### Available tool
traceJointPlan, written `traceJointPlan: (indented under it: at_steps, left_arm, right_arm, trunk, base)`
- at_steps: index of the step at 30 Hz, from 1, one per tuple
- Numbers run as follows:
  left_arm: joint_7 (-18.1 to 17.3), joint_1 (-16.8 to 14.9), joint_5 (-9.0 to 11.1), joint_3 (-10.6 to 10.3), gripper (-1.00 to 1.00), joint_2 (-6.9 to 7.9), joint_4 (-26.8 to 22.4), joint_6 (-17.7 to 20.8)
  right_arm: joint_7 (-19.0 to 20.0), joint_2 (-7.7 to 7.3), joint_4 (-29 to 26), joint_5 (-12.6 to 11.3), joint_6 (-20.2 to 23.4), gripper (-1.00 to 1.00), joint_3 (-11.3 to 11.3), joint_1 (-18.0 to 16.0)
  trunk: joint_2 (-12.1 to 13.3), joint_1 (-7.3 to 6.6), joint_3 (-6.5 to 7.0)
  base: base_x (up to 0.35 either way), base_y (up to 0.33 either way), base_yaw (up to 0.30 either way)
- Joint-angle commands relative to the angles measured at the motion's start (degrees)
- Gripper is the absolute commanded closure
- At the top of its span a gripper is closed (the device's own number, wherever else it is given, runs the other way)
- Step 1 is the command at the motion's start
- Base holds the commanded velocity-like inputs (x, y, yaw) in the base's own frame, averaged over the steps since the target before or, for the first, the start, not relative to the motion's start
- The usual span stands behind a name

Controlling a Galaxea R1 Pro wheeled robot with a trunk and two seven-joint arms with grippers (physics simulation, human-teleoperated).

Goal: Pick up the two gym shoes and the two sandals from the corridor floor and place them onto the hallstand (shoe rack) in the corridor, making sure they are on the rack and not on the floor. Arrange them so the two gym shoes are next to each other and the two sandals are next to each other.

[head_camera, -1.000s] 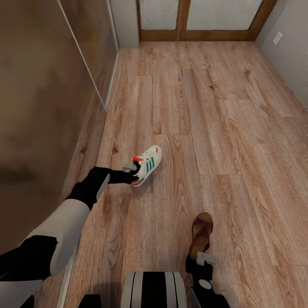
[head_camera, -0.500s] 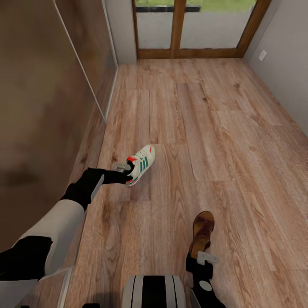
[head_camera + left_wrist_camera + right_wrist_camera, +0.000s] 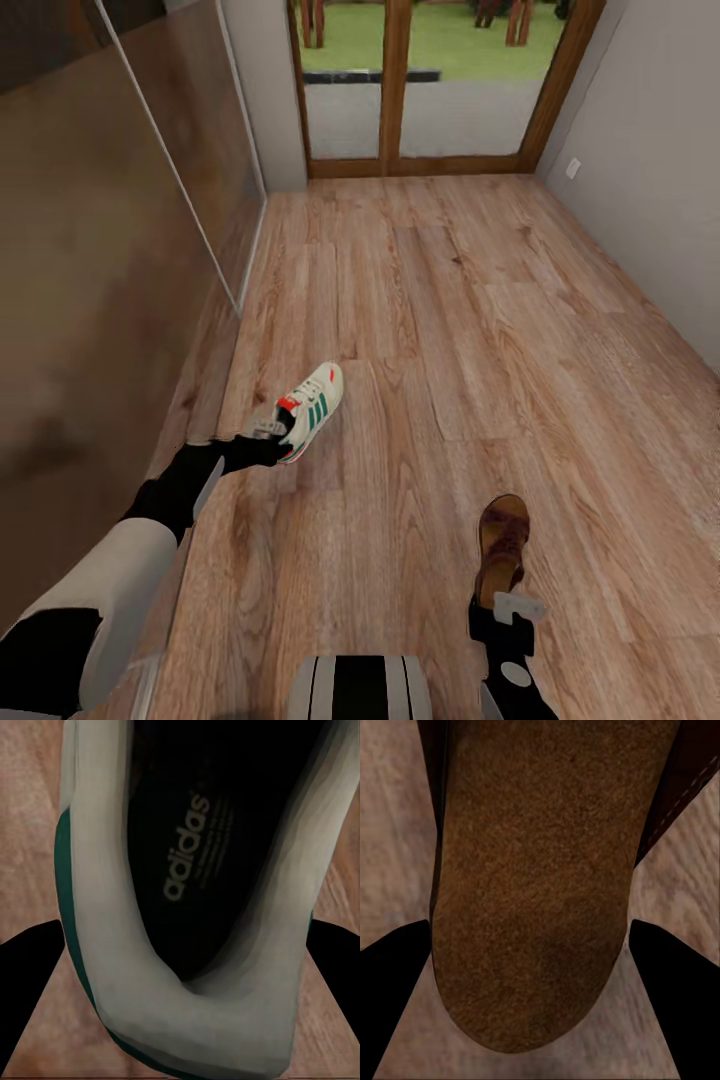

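A white gym shoe (image 3: pixel 312 408) with green side stripes and a red patch is gripped at its heel by the left pincer (image 3: pixel 272 432), at the left of the head view near the brown wall panel (image 3: pixel 90 330); whether the shoe is lifted clear of the corridor floor (image 3: pixel 450 330) cannot be told; in the left wrist view the shoe's heel opening (image 3: pixel 202 870), with its dark printed insole, is seen between the two black fingers (image 3: pixel 26 967), which are set against its sides, so the pincer is clamped on it. A brown sandal (image 3: pixel 502 545) is held at its heel end by the right pincer (image 3: pixel 512 608), low at the right of the head view, with its toe pointed away from the robot; in the right wrist view the tan-brown footbed (image 3: pixel 536 892) is seen between that pincer's dark fingers (image 3: pixel 671 975), closed against the sandal's edges, with wood planks (image 3: pixel 397 832) behind it. The two shoes are well apart. At the far end of the corridor a wood-framed glass door (image 3: pixel 420 90) is seen, with grass beyond it; a light grey wall (image 3: pixel 650 180) runs along the right side.
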Motion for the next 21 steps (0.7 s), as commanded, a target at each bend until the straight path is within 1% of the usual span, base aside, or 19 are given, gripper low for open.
traceJointPlan:
  at_steps: [1,3,4,6,7,8,9,10,12,13,14,15,16,17,21]
  left_arm:
    - [-0.16,0.66,-0.44,0.01,1.0,0.06,-0.13,-0.64]
    - [0.92,3.17,-0.39,0.05,1.0,0.15,-0.15,-2.92]
    - [1.7,4.46,-0.35,0.08,1.0,0.17,-0.17,-4.01]
    - [4.38,8.66,-0.24,0.14,1.0,0.2,-0.11,-8.89]
    - [5.23,10.09,-0.22,0.15,1.0,0.18,0.01,-10.79]
    - [6.04,11.49,-0.2,0.16,1.0,0.16,0.13,-12.6]
    - [7.3,13.58,-0.16,0.19,1.0,0.14,0.29,-15.06]
    - [8.66,15.79,-0.13,0.85,1.0,0.14,0.44,-17.37]
    - [10.02,18.27,-0.06,3.09,1.0,0.04,0.59,-20.31]
    - [10.22,18.78,-0.01,3.73,1.0,0.02,0.62,-21.05]
    - [10.51,19.81,0.02,4.96,1.0,-0.04,0.67,-22.55]
    - [10.88,22.1,-0.02,6.52,1.0,-0.18,0.71,-25.59]
    - [11.17,23.8,-0.1,7.09,1.0,-0.24,0.73,-27.45]
    - [11.44,24.91,-0.13,7.32,1.0,-0.27,0.74,-28.52]
    - [12.07,27.5,-0.12,7.63,1.0,-0.35,0.75,-31.17]
  right_arm:
    - [-0.16,-0.2,0.41,-0.27,-0.28,1.0,0.12,0.01]
    - [-0.13,-0.72,2.27,0.17,-0.4,1.0,0.13,0.09]
    - [-0.13,-0.82,3.22,0.83,-0.67,1.0,0.14,0.11]
    - [-0.12,-0.95,6.48,4.22,-2.55,1.0,0.17,0.13]
    - [-0.12,-0.96,7.8,5.3,-3.49,1.0,0.16,0.14]
    - [-0.12,-0.97,8.94,6.11,-4.5,1.0,0.15,0.14]
    - [-0.11,-0.98,10.09,6.85,-5.98,1.0,0.14,0.14]
    - [-0.11,-0.93,10.65,7.28,-6.96,1.0,0.16,0.14]
    - [-0.17,-0.88,10.72,7.55,-7.57,1.0,0.29,0.14]
    - [-0.17,-0.87,10.67,7.58,-7.65,1.0,0.32,0.14]
    - [-0.18,-0.83,10.58,7.65,-7.74,1.0,0.36,0.14]
    - [-0.24,-0.72,10.67,7.75,-7.86,1.0,0.44,0.14]
    - [-0.26,-0.68,10.73,7.76,-8.02,1.0,0.46,0.14]
    - [-0.27,-0.67,10.7,7.77,-8.1,1.0,0.47,0.14]
    - [-0.33,-0.73,10.75,7.79,-8.21,1.0,0.49,0.14]
  trunk:
    - [0.0,-0.03,0.29]
    - [0.03,-0.09,0.91]
    - [0.04,-0.11,1.22]
    - [0.07,-0.16,1.84]
    - [0.08,-0.19,2.15]
    - [0.1,-0.22,2.46]
    - [0.11,-0.24,2.77]
    - [0.12,-0.27,3.08]
    - [0.15,-0.32,3.7]
    - [0.16,-0.34,4.01]
    - [0.18,-0.37,4.32]
    - [0.19,-0.4,4.63]
    - [0.2,-0.42,4.94]
    - [0.22,-0.45,5.25]
    - [0.27,-0.55,6.49]
  base:
    - [0.0,0.0,-0.101]
    - [0.0,0.0,-0.101]
    - [0.0,0.0,-0.101]
    - [0.0,0.0,-0.101]
    - [0.0,0.0,-0.1]
    - [0.0,0.0,-0.08]
    - [0.0,0.0,-0.041]
    - [0.0,0.0,-0.021]
    - [0.0,0.0,-0.011]
    - [0.0,0.0,-0.007]
    - [0.0,0.0,-0.004]
    - [0.0,0.0,-0.002]
    - [0.0,0.0,-0.005]
    - [0.0,0.0,-0.024]
    - [0.0,0.0,-0.046]
